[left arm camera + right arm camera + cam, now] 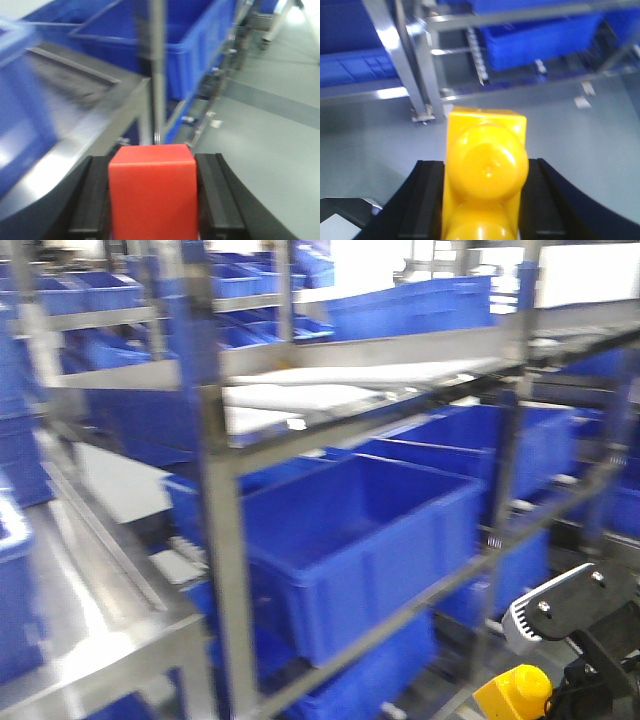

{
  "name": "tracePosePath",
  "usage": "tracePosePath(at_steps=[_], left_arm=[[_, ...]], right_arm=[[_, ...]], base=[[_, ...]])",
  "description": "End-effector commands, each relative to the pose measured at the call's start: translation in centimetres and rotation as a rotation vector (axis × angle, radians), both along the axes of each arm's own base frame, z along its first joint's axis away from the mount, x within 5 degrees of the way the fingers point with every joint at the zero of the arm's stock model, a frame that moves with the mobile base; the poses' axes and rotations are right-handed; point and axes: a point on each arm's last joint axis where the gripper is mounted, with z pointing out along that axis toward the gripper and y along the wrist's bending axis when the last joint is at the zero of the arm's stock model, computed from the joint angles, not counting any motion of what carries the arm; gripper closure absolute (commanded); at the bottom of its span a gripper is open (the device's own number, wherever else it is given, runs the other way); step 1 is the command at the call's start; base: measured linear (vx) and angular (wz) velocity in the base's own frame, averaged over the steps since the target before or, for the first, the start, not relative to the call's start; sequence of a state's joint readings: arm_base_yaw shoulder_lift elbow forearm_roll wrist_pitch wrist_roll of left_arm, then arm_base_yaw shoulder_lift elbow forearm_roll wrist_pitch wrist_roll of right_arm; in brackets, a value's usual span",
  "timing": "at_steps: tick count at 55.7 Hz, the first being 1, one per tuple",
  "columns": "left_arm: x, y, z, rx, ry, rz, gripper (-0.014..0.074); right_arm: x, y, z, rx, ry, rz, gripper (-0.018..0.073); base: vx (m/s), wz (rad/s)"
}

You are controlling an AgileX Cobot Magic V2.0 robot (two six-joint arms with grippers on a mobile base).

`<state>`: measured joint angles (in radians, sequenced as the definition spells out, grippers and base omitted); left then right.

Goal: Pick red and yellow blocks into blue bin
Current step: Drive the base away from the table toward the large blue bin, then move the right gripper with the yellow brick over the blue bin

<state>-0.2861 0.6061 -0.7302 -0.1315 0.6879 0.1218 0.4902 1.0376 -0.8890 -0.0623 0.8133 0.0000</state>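
My left gripper [152, 210] is shut on the red cube [152, 185]; its black fingers [92, 200] press both sides. My right gripper [485, 210] is shut on the yellow brick [485, 160], studs facing the camera, held above the grey floor. In the front view the yellow brick [513, 692] and the right gripper [560, 680] sit at the bottom right. A smooth-walled blue bin [15, 100] with a thick pale rim stands on the steel table [90, 115] left of the red cube; it is blurred. It also shows at the front view's left edge [12, 590].
A steel rack [225, 540] with upright posts holds large blue crates [350, 530] on several shelves. A rack post [157, 75] stands right ahead of the left gripper. Grey floor [270, 140] lies to the right. All views are motion-blurred.
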Motion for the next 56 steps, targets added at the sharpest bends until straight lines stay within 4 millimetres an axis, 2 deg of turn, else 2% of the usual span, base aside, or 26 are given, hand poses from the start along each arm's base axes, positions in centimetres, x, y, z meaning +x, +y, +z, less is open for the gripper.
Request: tracePosePath(at_steps=[1,56], left_arm=[[0.26,-0.06,1.47,-0.044,-0.094,0.009,0.0225],[0.26,-0.06,1.47,-0.044,-0.094,0.009,0.0225]], right_arm=[[0.14,0.03,1.56,0.034,-0.097,0.011,0.0284],[0.14,0.02,1.56,0.033,-0.096,0.011,0.0284]], base=[[0.17,0.65],[0.11,0.58]])
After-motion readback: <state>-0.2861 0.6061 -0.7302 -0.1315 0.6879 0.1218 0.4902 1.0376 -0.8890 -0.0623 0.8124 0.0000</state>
